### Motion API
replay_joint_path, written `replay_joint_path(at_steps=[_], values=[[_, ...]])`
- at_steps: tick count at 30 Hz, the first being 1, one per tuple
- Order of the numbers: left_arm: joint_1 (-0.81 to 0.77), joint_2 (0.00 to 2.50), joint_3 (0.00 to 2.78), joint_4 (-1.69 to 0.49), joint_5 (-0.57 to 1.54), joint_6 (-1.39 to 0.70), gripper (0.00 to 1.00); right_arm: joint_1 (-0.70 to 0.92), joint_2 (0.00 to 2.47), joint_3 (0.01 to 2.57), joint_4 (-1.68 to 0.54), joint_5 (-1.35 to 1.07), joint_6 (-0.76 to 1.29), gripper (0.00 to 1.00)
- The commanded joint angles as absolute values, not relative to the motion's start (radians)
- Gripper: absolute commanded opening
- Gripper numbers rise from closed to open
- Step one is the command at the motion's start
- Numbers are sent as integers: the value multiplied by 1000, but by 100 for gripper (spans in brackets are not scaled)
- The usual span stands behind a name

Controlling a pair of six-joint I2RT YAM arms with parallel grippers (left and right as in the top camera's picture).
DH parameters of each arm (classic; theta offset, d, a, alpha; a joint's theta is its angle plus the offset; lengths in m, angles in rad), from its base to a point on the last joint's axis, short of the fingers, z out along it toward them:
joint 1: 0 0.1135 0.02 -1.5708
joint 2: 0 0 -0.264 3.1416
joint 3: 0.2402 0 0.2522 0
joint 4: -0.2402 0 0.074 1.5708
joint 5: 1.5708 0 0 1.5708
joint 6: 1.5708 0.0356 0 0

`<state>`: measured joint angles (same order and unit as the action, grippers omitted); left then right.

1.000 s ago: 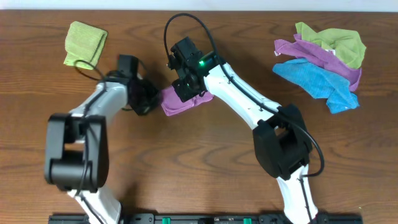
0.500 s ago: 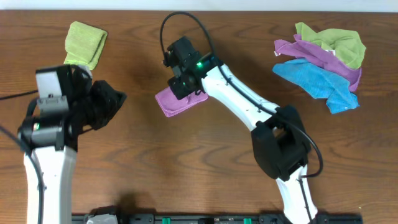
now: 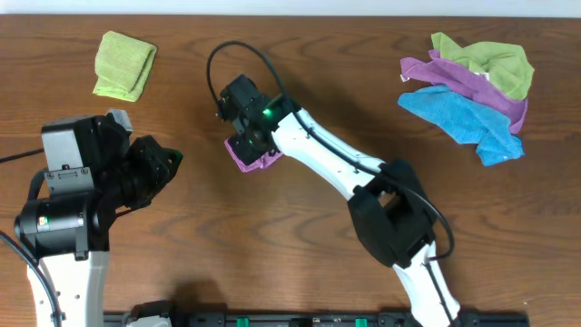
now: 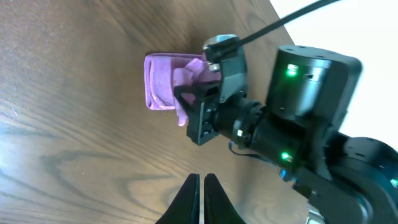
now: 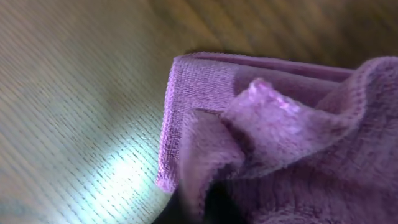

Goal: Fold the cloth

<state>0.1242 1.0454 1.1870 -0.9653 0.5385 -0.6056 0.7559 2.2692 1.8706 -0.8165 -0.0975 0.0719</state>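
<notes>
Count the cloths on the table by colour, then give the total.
Green: 2, the folded green cloth and the pile's green cloth
Purple: 2, the centre purple cloth and the pile's purple cloth
Blue: 1, the blue cloth
Total: 5

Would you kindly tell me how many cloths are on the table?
5: folded green cloth top left; purple cloth at the right tool; lime cloth, violet cloth and blue cloth piled top right, possibly hiding more.
</notes>
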Motion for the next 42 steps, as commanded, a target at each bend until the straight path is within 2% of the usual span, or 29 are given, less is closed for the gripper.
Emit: replay_joint_path(at_steps=[1,3,6,7,9,10,14,17,20,23,27,34,42], values=[[124,1046,1186,-968,520,-590,6,768,2297,1877,-799,-121,55,59],[124,1047,1186,-967,509,-590,6,769,2296,1877,-743,-212,55,75],[124,1057,1185,-968,451,-590,6,748,2268,1918,-703,-224,56,68],[124,1063,1182,-967,444,-590,6,731,2255,1950,-713,-204,55,57],[124,1090,1166,-962,416,-590,7,679,2209,2043,-785,-181,55,8],[124,1101,1156,-959,411,-590,8,662,2191,2070,-812,-180,55,1],[119,1172,1063,-900,427,-612,17,583,2123,2113,-894,-101,55,1],[86,1236,953,-770,488,-633,48,524,2135,2094,-954,-86,55,1],[32,1309,860,-614,498,-688,61,496,2163,2025,-952,-86,67,1],[-13,1385,826,-480,498,-720,81,489,2185,1946,-895,-88,74,1],[-68,1515,825,-355,511,-803,97,491,2226,1892,-855,-117,74,1],[-92,1661,826,-172,543,-847,95,487,2273,1884,-846,-117,73,1],[-92,1708,826,-68,541,-909,95,492,2304,1884,-819,-162,73,1]])
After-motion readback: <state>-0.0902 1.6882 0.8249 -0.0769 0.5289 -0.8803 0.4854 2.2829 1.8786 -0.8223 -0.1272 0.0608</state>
